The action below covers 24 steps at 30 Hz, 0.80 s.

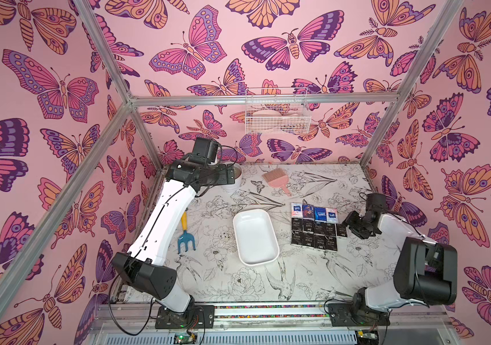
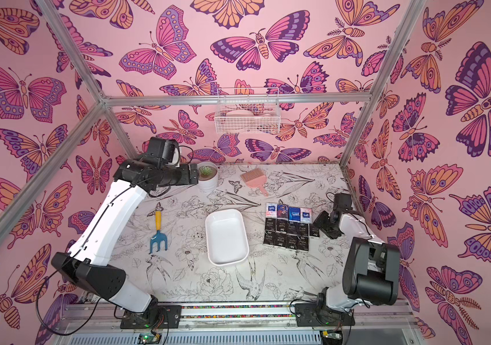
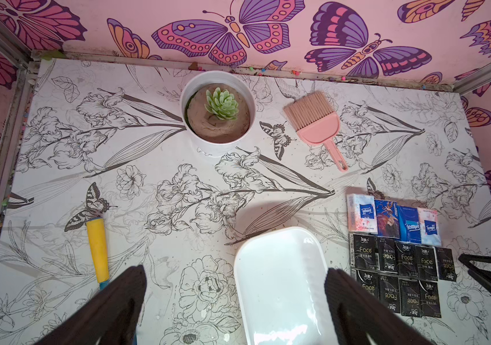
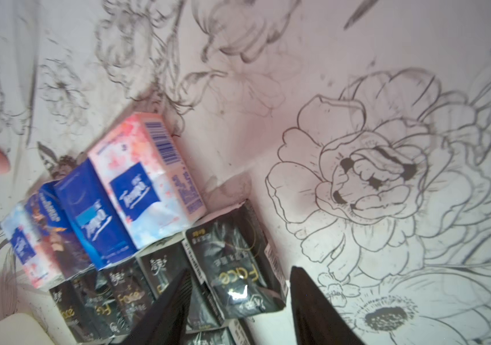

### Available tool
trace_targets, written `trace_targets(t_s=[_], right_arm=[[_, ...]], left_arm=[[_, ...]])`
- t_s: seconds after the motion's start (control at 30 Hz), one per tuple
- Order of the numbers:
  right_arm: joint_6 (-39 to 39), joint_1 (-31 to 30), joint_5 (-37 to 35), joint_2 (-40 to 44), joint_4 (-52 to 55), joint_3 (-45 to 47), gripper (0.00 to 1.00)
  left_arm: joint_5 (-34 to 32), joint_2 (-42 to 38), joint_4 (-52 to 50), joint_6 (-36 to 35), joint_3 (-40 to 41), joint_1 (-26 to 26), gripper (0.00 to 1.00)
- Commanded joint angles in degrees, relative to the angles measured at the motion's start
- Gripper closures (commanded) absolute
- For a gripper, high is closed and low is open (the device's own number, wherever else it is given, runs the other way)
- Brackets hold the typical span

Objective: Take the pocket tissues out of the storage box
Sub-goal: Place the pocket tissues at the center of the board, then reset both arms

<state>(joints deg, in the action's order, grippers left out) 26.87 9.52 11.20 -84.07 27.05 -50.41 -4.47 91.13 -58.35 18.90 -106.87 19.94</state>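
Storage box lies lengthwise in the middle of the worktop — pocket tissues rowed alongside; left gripper, right gripper spread.

Storage box cropped by edge; plant pot half hidden.

flower-printed table: storage box, pocket tissues, plant pot, brush, rake

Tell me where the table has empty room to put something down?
Bare table: the strip in front of the storage box, the gap between the rake and the box, and the stretch between the box and the plant pot and brush. Crowded: between the box and the right gripper, pocket tissues lie packed.
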Motion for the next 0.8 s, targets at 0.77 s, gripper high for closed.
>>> trace_targets(t_s=[0.77], right_arm=[[-24.99,-12.13,-19.56,5.10,-64.39,25.78,0.01]], left_arm=[[-14.79,-15.18,46.89,-11.15,51.50,-10.75,0.00]])
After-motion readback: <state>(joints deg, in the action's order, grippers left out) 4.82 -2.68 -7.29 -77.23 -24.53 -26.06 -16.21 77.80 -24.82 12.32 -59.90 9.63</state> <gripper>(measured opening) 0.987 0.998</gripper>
